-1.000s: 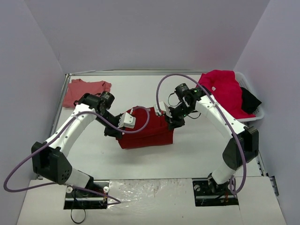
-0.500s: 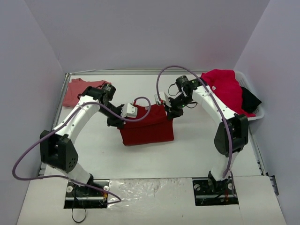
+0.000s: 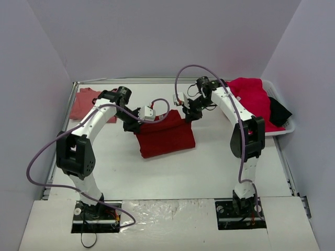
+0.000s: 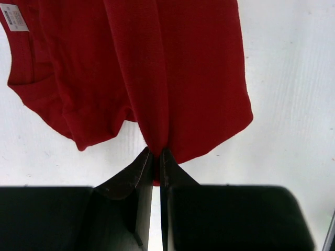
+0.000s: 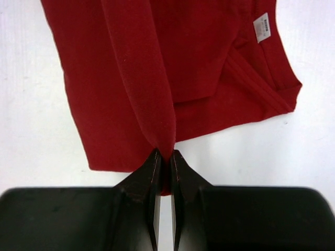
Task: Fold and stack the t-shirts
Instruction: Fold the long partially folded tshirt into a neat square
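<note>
The dark crimson t-shirt (image 3: 166, 138) lies folded in the middle of the table. My left gripper (image 3: 137, 125) is shut on its far left edge and my right gripper (image 3: 189, 116) is shut on its far right edge. In the left wrist view the left gripper (image 4: 156, 157) pinches a fold of the crimson cloth (image 4: 157, 68). In the right wrist view the right gripper (image 5: 165, 158) pinches the cloth (image 5: 157, 68) the same way. The salmon-pink t-shirt (image 3: 84, 102) lies flat at the far left. The raspberry t-shirt (image 3: 254, 99) is heaped in the white basket (image 3: 288, 128).
The white basket stands at the far right against the wall, and a black cloth (image 3: 278, 111) lies in it beside the raspberry shirt. Grey walls close the table on three sides. Cables loop above both arms.
Both grippers have moved away from the arm bases toward the far side, carrying the crimson shirt's edge; the shirt now lies flatter and farther back.
</note>
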`<state>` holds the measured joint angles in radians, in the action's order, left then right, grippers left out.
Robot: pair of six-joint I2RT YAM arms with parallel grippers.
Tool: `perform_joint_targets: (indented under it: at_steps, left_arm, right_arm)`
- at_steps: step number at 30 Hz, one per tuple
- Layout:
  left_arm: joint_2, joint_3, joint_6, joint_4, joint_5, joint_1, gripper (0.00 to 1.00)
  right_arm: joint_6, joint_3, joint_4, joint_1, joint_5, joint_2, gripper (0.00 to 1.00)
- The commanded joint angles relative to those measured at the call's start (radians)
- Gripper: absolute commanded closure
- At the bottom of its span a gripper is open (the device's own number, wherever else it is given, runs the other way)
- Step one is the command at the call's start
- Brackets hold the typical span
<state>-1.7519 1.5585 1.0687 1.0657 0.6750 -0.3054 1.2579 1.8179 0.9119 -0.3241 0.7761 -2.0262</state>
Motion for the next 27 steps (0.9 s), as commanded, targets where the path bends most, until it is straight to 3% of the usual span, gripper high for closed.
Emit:
perform_joint_targets:
  at_steps: [1,6,12,23,27]
  left_arm:
    - [-0.009,0.052,-0.012,0.01,-0.012,0.031,0.98]
    - [-0.003,0.072,-0.015,0.028,0.011,0.035,0.97]
    - [0.067,0.054,0.0,0.112,0.044,0.032,0.98]
    - [0.291,-0.268,-0.015,0.171,0.124,-0.044,0.98]
    - [0.389,-0.316,0.003,0.22,0.144,-0.092,0.98]
  right_arm:
    - [0.008,0.084,0.03,0.017,0.003,-0.051,1.0]
    - [0.003,0.09,0.035,0.019,0.011,-0.049,1.0]
    - [-0.011,-0.04,0.042,0.017,0.031,0.107,1.0]
    - [-0.052,-0.399,0.065,-0.042,0.054,0.402,1.0]
    - [-0.116,-0.495,0.065,-0.131,0.046,0.509,1.0]
